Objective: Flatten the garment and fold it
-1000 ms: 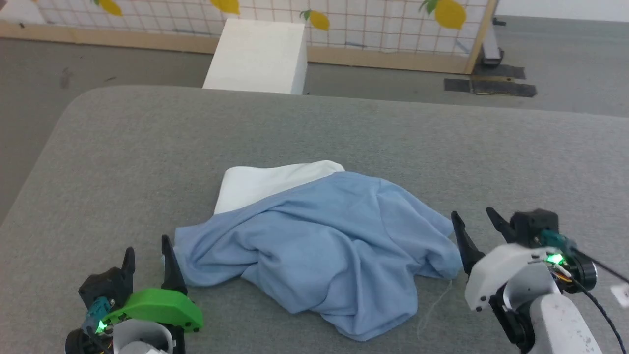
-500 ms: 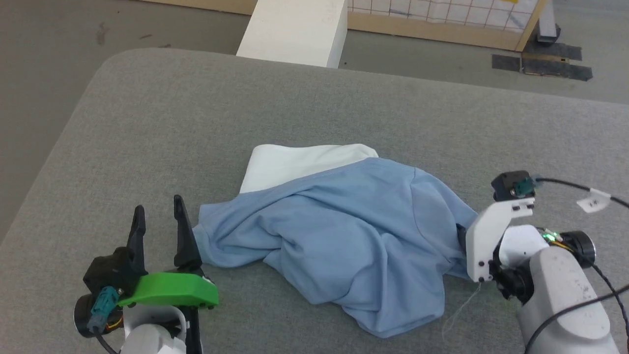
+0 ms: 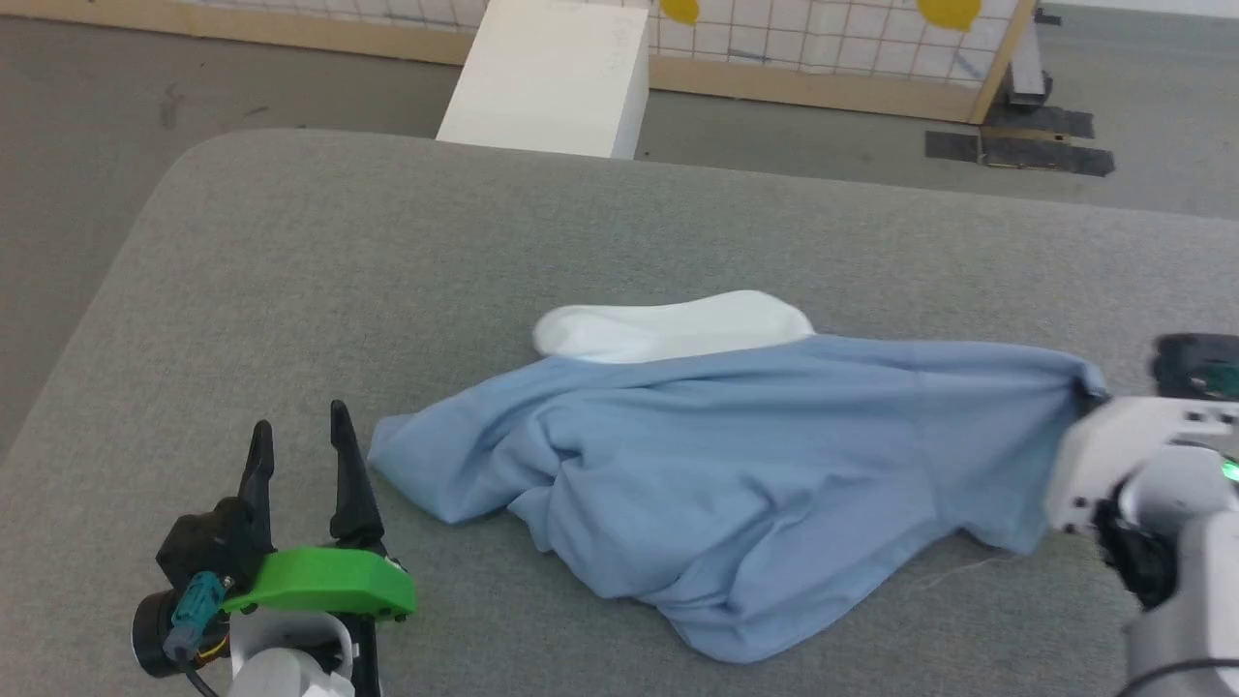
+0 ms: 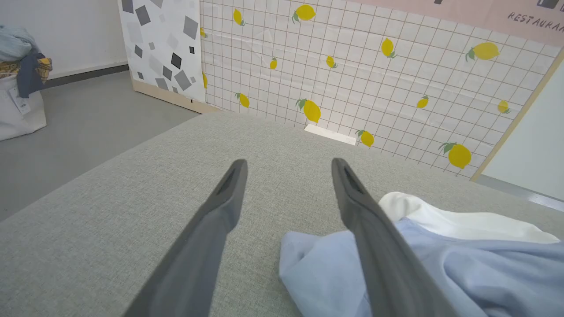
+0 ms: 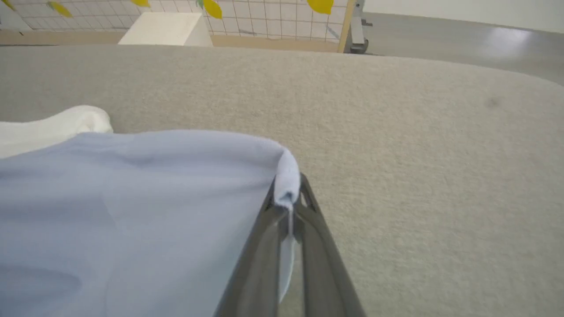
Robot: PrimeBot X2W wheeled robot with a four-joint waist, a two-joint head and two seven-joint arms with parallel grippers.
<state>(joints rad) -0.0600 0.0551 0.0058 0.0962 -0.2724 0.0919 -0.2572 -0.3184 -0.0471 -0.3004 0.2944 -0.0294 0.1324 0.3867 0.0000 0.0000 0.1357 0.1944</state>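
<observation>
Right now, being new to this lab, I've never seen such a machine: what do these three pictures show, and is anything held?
It is a wheeled robot with two arms, each ending in a two-fingered gripper. One picture comes from its head camera; the other two look along each gripper's fingers from the wrists. On the grey padded surface lies a crumpled sky-blue garment, a white part showing. The right gripper is shut on one corner of it. The left gripper stands open beside the opposite edge, holding nothing.

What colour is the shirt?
The shirt is light blue with a white part at its far edge; head view shows it best.
</observation>
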